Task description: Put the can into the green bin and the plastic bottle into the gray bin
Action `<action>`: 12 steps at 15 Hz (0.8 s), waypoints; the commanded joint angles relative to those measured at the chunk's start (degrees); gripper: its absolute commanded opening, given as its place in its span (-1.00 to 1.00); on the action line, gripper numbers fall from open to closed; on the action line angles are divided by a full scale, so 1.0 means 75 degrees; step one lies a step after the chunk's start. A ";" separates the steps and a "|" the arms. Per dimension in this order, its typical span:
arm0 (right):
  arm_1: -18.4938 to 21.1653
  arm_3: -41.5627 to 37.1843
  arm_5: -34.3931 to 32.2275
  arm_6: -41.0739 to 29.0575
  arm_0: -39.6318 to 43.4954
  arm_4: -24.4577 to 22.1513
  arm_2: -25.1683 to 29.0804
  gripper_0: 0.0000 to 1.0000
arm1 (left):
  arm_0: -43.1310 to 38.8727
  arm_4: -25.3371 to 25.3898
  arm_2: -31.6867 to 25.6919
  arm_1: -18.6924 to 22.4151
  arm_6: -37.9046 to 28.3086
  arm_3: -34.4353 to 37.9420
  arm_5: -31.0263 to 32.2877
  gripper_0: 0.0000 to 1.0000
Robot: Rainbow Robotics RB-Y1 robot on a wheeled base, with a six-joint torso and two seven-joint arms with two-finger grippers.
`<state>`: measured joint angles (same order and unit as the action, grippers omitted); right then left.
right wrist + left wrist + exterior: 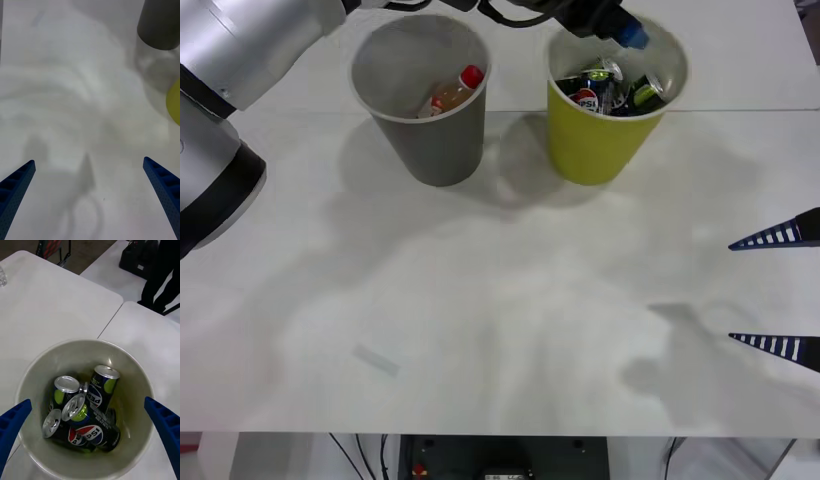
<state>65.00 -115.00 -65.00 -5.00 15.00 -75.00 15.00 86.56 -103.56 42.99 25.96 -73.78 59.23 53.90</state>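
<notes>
hung spread over the green bin (26,390) as left claw (90,435); can (92,423) inside; right claw (90,195) spread above counter (500,330).

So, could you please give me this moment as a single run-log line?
left gripper: open above green bin | can: inside | plastic bottle: in gray bin | right gripper: open, idle
</notes>
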 commanded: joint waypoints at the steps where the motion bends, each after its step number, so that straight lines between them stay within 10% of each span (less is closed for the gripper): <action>1: 0.0000 0.0000 0.0000 0.0000 0.0000 0.0000 0.0000 1.00 | -0.0280 0.0636 -0.0106 0.0734 0.0497 0.0235 0.0208 1.00; 12: 0.0000 0.0000 0.0000 0.0000 0.0000 0.0000 0.0000 1.00 | -0.3409 0.0284 -0.4407 0.2187 0.2701 0.2509 0.3091 1.00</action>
<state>65.00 -115.01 -65.00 -5.00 15.00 -75.00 15.00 62.61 -101.52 11.88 42.08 -55.11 76.77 75.50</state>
